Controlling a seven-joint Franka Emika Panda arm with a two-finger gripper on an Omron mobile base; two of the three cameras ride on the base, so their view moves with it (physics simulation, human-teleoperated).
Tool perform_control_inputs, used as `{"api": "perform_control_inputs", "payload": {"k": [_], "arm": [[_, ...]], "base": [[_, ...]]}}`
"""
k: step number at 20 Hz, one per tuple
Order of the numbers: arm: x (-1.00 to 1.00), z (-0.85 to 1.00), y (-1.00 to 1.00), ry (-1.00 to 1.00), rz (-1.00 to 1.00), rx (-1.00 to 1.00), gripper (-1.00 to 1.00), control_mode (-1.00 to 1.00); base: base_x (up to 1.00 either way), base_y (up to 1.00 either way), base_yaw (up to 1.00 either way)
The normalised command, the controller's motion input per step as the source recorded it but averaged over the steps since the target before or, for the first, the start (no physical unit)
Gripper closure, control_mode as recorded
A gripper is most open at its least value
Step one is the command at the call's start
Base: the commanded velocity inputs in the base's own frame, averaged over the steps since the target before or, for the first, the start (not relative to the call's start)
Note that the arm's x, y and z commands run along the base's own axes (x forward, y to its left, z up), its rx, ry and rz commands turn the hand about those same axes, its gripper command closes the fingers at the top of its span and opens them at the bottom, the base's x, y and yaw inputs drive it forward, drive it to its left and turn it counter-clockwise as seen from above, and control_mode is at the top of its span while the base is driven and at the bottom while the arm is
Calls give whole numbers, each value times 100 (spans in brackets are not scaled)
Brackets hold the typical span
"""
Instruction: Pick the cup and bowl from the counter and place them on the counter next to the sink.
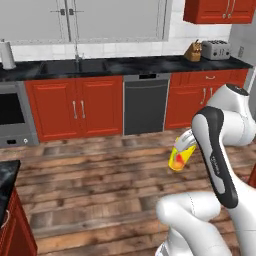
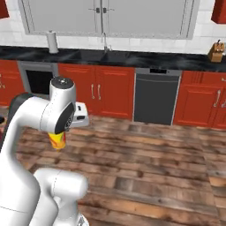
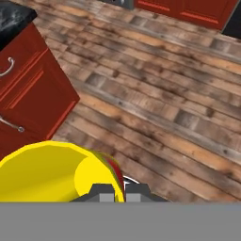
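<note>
The yellow cup (image 1: pixel 178 160) with its orange-red patch hangs tilted in the air above the wooden floor, and my gripper (image 1: pixel 183 143) is shut on its rim. In the right base view the cup (image 2: pixel 57 140) peeks out below my arm. In the hand view its yellow wall and open mouth (image 3: pixel 44 172) sit right beside my fingertips (image 3: pixel 104 192). The black counter (image 1: pixel 150 64) runs along the far wall, with the sink (image 1: pixel 65 66) and its slim faucet (image 1: pixel 76 52) set into it. The bowl is out of view.
Under the far counter are red cabinets (image 1: pixel 75 106), a dark dishwasher (image 1: pixel 145 103) and an oven (image 1: pixel 11 114). A paper towel roll (image 1: pixel 6 54), knife block (image 1: pixel 193 51) and toaster (image 1: pixel 216 49) stand on top. A nearer black counter corner (image 3: pixel 14 20) over red fronts lies left.
</note>
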Motion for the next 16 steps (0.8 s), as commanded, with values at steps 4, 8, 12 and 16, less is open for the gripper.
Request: {"api": "perform_control_inputs", "payload": {"k": [4, 8, 12, 16], "arm": [[0, 0, 0, 0, 0, 0, 100, 100], [0, 0, 0, 0, 0, 0, 100, 100], [0, 0, 0, 0, 0, 0, 100, 100], [0, 0, 0, 0, 0, 0, 100, 100]], "base": [[100, 31, -20], [100, 45, -14], [100, 58, -2], [100, 63, 0]]}}
